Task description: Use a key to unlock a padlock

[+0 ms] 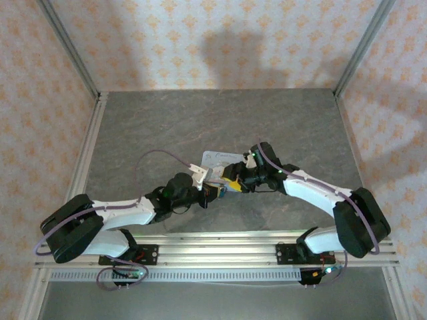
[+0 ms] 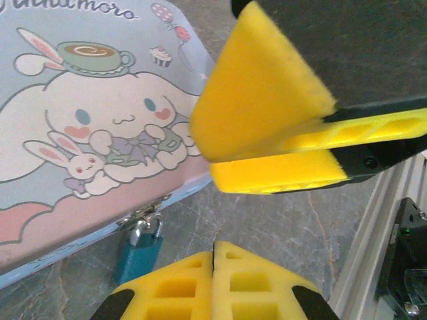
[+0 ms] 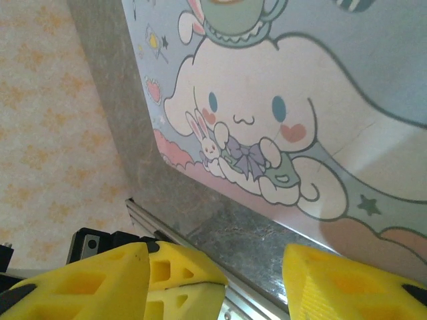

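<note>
Both arms reach in to the middle of the grey counter (image 1: 167, 127) and meet at the near edge of a pale-blue tin (image 1: 215, 159) with a white cartoon character on its lid.

The left gripper (image 1: 212, 192) sits just in front of the tin. In the left wrist view its yellow fingers (image 2: 177, 287) are pressed together along a centre seam, so closed. Cannot tell whether anything is pinched between them.

The right gripper (image 1: 235, 181) is just beside the left one, over the tin's near-right corner. In the right wrist view its fingers (image 3: 347, 283) stand apart with a clear gap, so open and holding nothing.

The padlock (image 2: 139, 252) is teal with a thin metal shackle hooked through the latch on the tin's near side. Its body hangs down onto the counter, touching the tin's wall. It sits just ahead and left of the left fingertips, and low left of the right fingers as the left wrist view shows them.

An aluminium rail (image 1: 220, 250) runs along the counter's near edge, behind the grippers.
</note>
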### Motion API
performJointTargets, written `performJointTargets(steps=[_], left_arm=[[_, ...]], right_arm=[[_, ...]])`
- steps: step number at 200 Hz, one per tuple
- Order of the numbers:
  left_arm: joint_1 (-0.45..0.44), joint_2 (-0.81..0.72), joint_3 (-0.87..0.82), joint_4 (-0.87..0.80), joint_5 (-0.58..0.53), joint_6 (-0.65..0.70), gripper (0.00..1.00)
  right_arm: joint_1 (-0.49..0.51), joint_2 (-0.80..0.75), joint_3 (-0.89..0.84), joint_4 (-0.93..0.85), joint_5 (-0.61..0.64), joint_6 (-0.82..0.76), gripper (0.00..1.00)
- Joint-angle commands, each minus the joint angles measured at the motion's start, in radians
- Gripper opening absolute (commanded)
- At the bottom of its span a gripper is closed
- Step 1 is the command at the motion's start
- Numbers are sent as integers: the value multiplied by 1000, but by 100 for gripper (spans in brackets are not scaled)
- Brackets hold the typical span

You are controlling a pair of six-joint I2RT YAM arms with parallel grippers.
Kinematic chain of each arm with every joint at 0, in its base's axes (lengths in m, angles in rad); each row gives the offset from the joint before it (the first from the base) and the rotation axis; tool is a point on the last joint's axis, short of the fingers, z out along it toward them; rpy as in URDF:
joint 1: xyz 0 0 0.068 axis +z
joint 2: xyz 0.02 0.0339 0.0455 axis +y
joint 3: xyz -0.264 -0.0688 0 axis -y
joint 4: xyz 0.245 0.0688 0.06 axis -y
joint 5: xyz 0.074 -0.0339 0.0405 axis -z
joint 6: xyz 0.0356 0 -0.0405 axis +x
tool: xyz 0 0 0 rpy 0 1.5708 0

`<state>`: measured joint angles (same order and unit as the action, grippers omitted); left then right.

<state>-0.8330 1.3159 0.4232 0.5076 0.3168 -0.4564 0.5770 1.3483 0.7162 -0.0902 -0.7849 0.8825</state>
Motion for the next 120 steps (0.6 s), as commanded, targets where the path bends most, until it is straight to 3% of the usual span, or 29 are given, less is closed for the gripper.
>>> performJointTargets(steps=[1,33,56,86,120], left_arm=[[-11,23,-23,30,-65,-15,0],[-14,31,-67,32,-115,-30,0],[-12,13,-99,24,-143,-36,0],[-14,-53,-130,-30,-187,-34,11],[-13,-146,-148,-118,-218,-25,18]], right_arm=[[3,-44,-9,-50,80,-7,54],[4,-101,-19,-145,175,-65,54],[42,-158,-49,-213,318,-79,52],[194,-206,-88,-204,571,-6,50],[358,-121,-90,-136,806,85,51]])
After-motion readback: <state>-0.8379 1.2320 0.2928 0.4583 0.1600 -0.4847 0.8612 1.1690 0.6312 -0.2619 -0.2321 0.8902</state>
